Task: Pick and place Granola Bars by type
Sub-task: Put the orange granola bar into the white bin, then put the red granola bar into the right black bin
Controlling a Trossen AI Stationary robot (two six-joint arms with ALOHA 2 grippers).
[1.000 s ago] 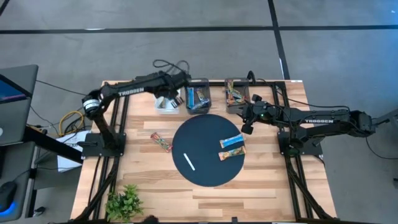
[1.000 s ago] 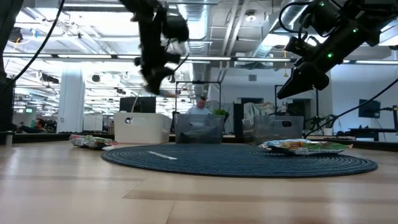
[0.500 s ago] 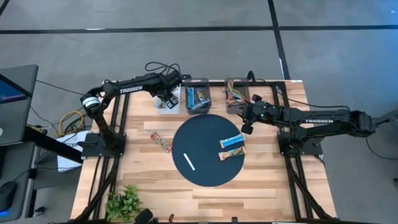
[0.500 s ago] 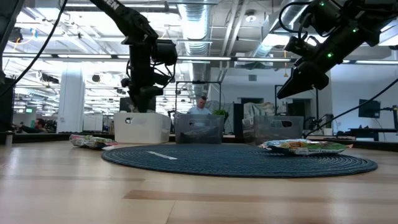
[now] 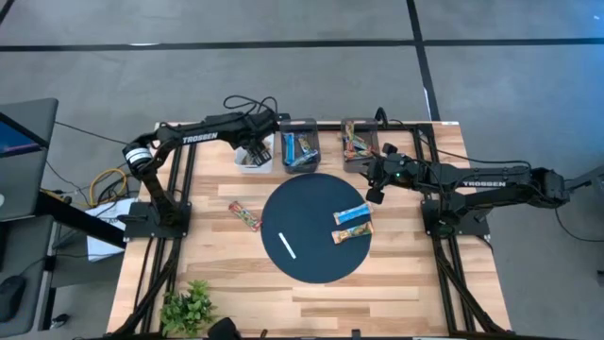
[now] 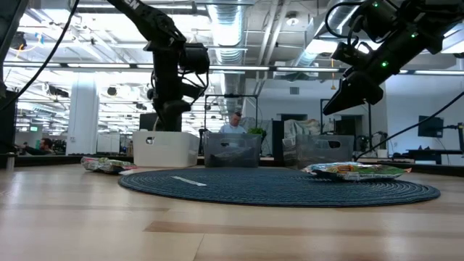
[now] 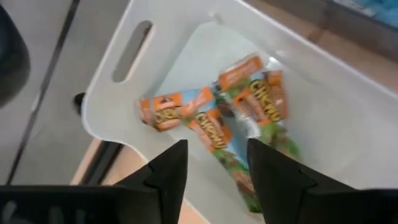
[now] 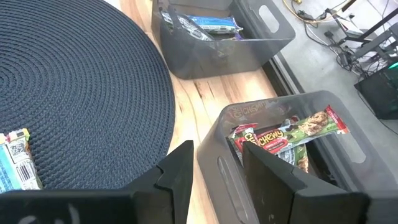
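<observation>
My left gripper [image 7: 215, 157] hangs open over the white bin [image 7: 118, 118] at the table's far edge [image 5: 253, 151]; several orange-wrapped granola bars [image 7: 214, 109] lie on the bin's floor. My right gripper [image 8: 217, 163] is open and empty, hovering [image 5: 375, 194] between the round mat and the right dark bin [image 8: 249, 115], which holds reddish bars [image 8: 283, 135]. The middle dark bin [image 5: 300, 149] holds blue bars [image 8: 208, 23]. On the mat lie a blue bar [image 5: 352, 215] and an orange bar [image 5: 350, 233]. A reddish bar [image 5: 244, 216] lies flat on the wood.
A round dark woven mat [image 5: 283, 203] fills the table's middle, with a thin white stick [image 5: 286, 246] on it. A small green plant [image 5: 189, 304] stands at the near left corner. Cables [image 5: 250, 99] trail behind the bins. People show in the room beyond [image 6: 233, 123].
My left gripper has come down from high above the table to just over the white bin and swung slightly to the left. The right arm and the bars on the mat have kept still.
</observation>
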